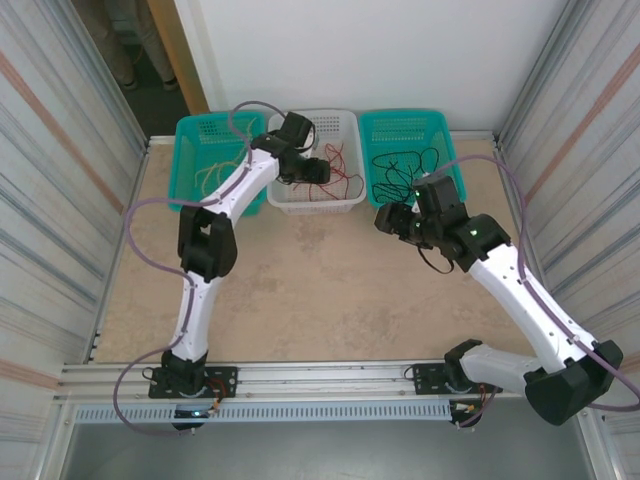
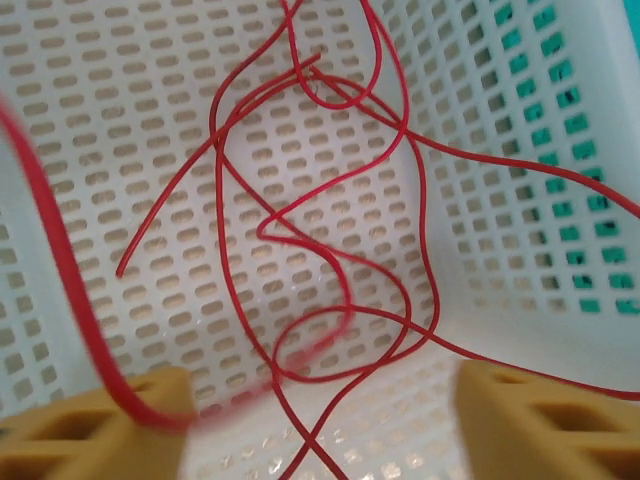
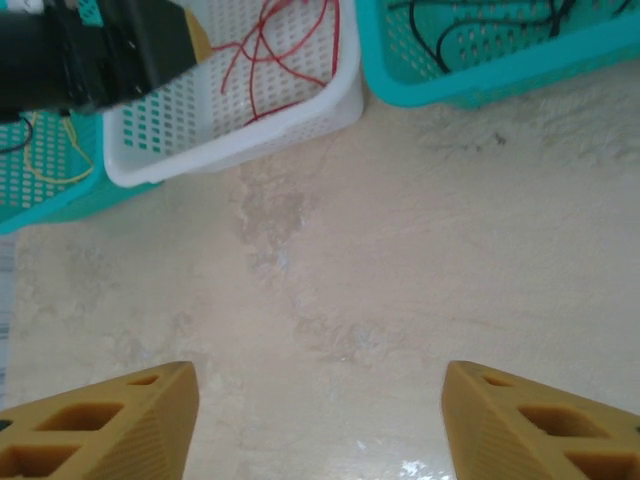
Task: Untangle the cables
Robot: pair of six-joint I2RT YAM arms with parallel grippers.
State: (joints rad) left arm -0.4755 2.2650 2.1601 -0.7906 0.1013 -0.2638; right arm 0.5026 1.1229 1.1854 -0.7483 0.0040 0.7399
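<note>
Red cables (image 2: 404, 128) lie looped and crossing on the floor of the white basket (image 2: 120, 90). My left gripper (image 2: 320, 425) hangs open just above them, inside that basket (image 1: 312, 205). One blurred red strand (image 2: 62, 258) runs across its left finger (image 2: 100, 425). From above, the left gripper (image 1: 310, 170) sits beside the red cables (image 1: 340, 165). Yellow cables (image 1: 215, 175) lie in the left teal basket (image 1: 190, 130), and black cables (image 1: 400, 165) in the right teal basket (image 1: 400, 122). My right gripper (image 3: 320, 420) is open over bare table, also in the top view (image 1: 392, 220).
The three baskets stand in a row against the back wall. The sandy tabletop (image 1: 320, 290) stretches in front of them. Corrugated walls close in both sides. In the right wrist view the left arm's dark wrist (image 3: 90, 50) hangs over the white basket (image 3: 240, 130).
</note>
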